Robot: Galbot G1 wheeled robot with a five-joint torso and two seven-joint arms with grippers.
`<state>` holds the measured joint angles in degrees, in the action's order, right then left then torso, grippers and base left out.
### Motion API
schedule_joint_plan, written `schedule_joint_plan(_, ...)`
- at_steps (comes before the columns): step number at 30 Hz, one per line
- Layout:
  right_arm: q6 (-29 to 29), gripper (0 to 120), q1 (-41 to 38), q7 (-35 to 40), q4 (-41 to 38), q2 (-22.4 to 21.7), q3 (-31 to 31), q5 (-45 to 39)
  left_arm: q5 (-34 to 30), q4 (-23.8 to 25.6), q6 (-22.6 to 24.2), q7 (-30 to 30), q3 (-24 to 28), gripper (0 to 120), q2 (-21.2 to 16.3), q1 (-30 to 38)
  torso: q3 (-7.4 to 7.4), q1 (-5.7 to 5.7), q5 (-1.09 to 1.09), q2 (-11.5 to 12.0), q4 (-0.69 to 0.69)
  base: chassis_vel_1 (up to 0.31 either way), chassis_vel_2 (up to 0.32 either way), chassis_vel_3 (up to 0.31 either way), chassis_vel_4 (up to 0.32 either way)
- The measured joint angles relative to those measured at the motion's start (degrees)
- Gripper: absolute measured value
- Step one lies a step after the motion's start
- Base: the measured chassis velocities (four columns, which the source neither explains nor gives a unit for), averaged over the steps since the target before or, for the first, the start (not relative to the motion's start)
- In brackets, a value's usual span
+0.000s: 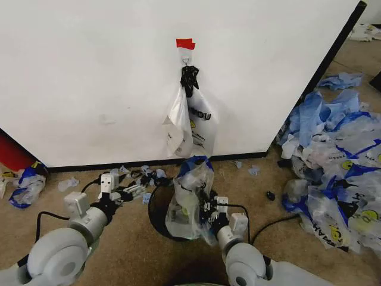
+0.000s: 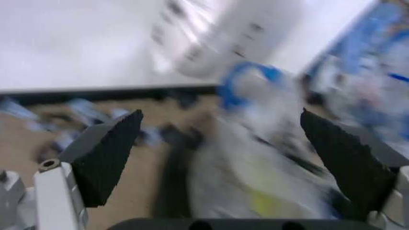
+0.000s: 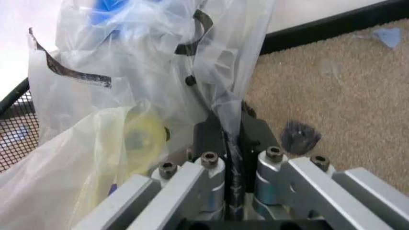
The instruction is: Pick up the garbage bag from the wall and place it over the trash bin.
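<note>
— Clamping tight on the right: right gripper (image 3: 231, 191) pinching a fold of the garbage bag (image 1: 189, 202) between closed jaws, low beside the trash bin (image 1: 159, 210). Spreading wide on the left: left gripper (image 2: 223, 158) gaping, holding nothing, off to the bin's left side.

— Hanging where, exactly?

— Draping up and over from the pinch, blue handles on top, resting against the bin's wire rim (image 3: 14, 103). Sitting above and beside the right jaws; lying just ahead of the open left ones, not touching.

— Doing this step well, how?

— Probably bringing the free jaws onto the opposite edge, pulling the mouth apart, lowering evenly around the rim. Keeping the pinch firm; thin plastic slipping easily. Ignoring another bag (image 1: 190, 125) hanging on the wall (image 1: 89, 77).
</note>
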<state>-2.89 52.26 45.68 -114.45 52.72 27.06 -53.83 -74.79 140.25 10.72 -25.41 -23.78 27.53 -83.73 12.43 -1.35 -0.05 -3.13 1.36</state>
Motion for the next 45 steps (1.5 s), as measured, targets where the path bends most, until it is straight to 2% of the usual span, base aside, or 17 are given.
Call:
schedule_joint_plan(3,-0.3,1,-0.11,0.02,0.36,0.54,-0.35,0.2,-5.37,2.59,0.74,-1.18,2.27,98,-1.56,0.55,0.0,0.0,-0.03,0.0,-0.01,0.0,0.0,0.0,0.0)
schedule_joint_plan(7,-0.67,1,-0.14,-0.3,0.33,0.62,-0.35,0.04,-8.9,2.69,0.76,-0.42,5.62,98,-2.6,2.58,0.0,0.0,-0.03,0.0,-0.01,0.0,0.0,0.0,0.0)
schedule_joint_plan(13,-2.29,1,-0.43,-2.89,-0.8,1.04,-0.03,-0.99,-11.19,-1.94,0.3,0.87,19.19,97,-2.82,13.61,0.0,0.0,-0.03,0.0,-0.01,0.0,0.0,0.0,0.0)
schedule_joint_plan(14,-2.29,1,-0.43,-2.89,-0.8,1.04,-0.03,-0.99,-11.19,-1.94,0.3,0.87,19.19,97,-2.82,13.61,0.0,0.0,-0.03,0.0,-0.01,0.0,0.0,0.0,0.0)
schedule_joint_plan(16,-2.56,1,-0.58,-3.44,-1.1,1.27,0.24,-1.1,-11.55,-5.05,0.06,0.85,24.57,97,-2.18,19.31,0.0,0.0,-0.03,0.0,0.0,0.0,0.0,0.0,0.0)
schedule_joint_plan(18,-2.61,1,-0.63,-3.51,-1.23,1.29,0.29,-1.07,-11.53,-7.38,-0.15,0.84,27.11,97,-1.57,22.45,0.0,0.0,-0.02,0.0,0.01,0.0,0.0,0.0,0.0)
schedule_joint_plan(24,-2.62,1,-0.32,-3.71,-1.44,0.93,0.23,-1.02,-10.79,-10.43,-0.27,1.18,28.51,96,-0.8,23.01,0.0,0.0,-0.02,0.0,0.0,0.0,0.0,0.0,0.0)
schedule_joint_plan(29,-2.62,1,-0.96,-3.73,-1.41,1.17,0.51,-1.01,-9.97,-10.96,-0.34,1.6,28.59,96,-0.71,21.5,0.0,0.0,-0.02,0.0,-0.02,0.0,0.0,0.0,0.0)
schedule_joint_plan(36,-2.58,1,-1.56,-3.7,-1.1,1.19,0.8,-1.01,-9.54,-10.85,-0.42,1.6,28.39,96,-0.55,20.96,0.0,0.0,-0.02,0.0,-0.01,0.0,0.0,0.0,0.0)
schedule_joint_plan(45,-2.46,1,-1.01,-3.66,-0.57,1.08,0.48,-0.11,-10.66,-8.38,-0.56,0.96,27.84,96,-1.1,22.5,0.0,0.0,-0.02,0.0,0.0,0.0,0.0,0.0,0.0)
